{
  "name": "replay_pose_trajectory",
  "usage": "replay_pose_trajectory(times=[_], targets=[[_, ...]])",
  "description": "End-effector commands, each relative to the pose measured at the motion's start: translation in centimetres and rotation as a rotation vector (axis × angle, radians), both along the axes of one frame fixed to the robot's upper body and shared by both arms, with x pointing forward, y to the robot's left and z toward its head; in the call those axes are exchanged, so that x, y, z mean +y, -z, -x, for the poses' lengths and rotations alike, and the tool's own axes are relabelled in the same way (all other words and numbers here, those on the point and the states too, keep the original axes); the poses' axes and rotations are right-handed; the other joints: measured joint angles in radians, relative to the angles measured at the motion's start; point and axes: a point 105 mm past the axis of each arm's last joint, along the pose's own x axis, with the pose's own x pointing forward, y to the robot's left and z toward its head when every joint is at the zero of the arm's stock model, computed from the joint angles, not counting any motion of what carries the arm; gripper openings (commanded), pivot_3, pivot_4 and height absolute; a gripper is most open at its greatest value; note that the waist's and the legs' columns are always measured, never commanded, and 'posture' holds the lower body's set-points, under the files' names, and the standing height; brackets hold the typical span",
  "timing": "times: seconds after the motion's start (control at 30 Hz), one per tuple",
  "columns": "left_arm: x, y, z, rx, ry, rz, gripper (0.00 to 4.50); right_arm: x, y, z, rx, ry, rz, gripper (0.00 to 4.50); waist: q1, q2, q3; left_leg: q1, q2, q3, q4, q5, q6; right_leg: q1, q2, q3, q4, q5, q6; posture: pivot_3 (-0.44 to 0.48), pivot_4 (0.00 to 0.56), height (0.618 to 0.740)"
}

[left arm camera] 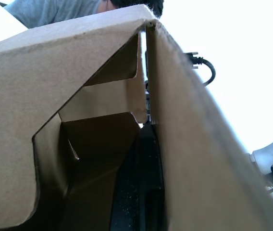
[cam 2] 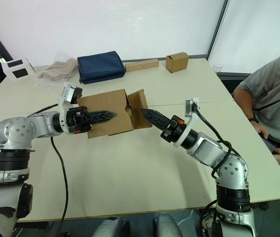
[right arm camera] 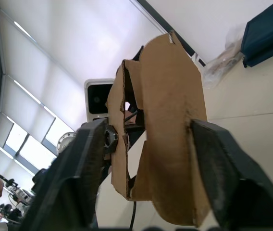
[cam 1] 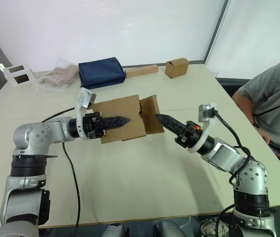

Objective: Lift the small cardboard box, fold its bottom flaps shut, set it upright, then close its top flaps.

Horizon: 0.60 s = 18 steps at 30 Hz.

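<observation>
Your left pincer (cam 1: pixel 122 120) is clamped on a side wall of the small cardboard box (cam 1: pixel 120 117), one finger inside and one lying along the outer face, and it holds the box clear of the tabletop (cam 1: pixel 145 173), lying on its side. Keep that grip firm and the wrist quiet, so the box gives a steady backstop for the folding. At the box end facing away from this pincer, the bottom flaps (cam 1: pixel 152 114) stand splayed and part-folded. Your right pincer (cam 2: pixel 146 113) points at them with its fingers apart, one to each side of the flaps in the wrist view, tips just short of the cardboard. I judge the step is best done by pressing the inner flaps flat first, then sweeping the outer ones over, pushing straight along the box's axis toward the left pincer.
</observation>
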Motion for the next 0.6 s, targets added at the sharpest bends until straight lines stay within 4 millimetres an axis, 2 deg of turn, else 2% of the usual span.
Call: replay_pose_trajectory(times=[0.03, 0.2, 0.3, 0.4, 0.6], targets=[[0.06, -1.12, 0.27, -0.061, 0.008, 0.017, 0.00, 0.21, -1.03, 0.57, -0.064, 0.005, 0.012, 3.90, 0.000, 0.000, 0.000, 0.000, 0.000, 0.000, 0.000, 0.000, 0.000, 0.000, 0.000, 0.000, 0.000, 0.000, 0.000, 0.000, 0.150, 0.740], [0.15, -1.18, 0.21, -0.064, 0.006, 0.018, 0.00, 0.24, -0.99, 0.42, -0.062, 0.014, 0.002, 3.90, 0.000, 0.000, 0.000, 0.000, 0.000, 0.000, 0.000, 0.000, 0.000, 0.000, 0.000, 0.000, 0.000, 0.000, 0.000, 0.000, 0.150, 0.740], [0.15, -1.19, 0.21, -0.065, 0.005, 0.019, 0.00, 0.13, -1.06, 0.46, -0.065, 0.014, -0.007, 3.32, 0.000, 0.000, 0.000, 0.000, 0.000, 0.000, 0.000, 0.000, 0.000, 0.000, 0.000, 0.000, 0.000, 0.000, 0.000, 0.000, 0.150, 0.740], [0.21, -1.17, 0.20, -0.065, 0.002, 0.018, 0.00, 0.05, -1.35, 0.65, -0.075, 0.011, -0.010, 2.24, 0.000, 0.000, 0.000, 0.000, 0.000, 0.000, 0.000, 0.000, 0.000, 0.000, 0.000, 0.000, 0.000, 0.000, 0.000, 0.000, 0.150, 0.740], [0.22, -1.16, 0.17, -0.065, 0.000, 0.017, 0.00, 0.19, -1.49, 1.01, -0.082, -0.003, -0.004, 2.24, 0.000, 0.000, 0.000, 0.000, 0.000, 0.000, 0.000, 0.000, 0.000, 0.000, 0.000, 0.000, 0.000, 0.000, 0.000, 0.000, 0.150, 0.740]])
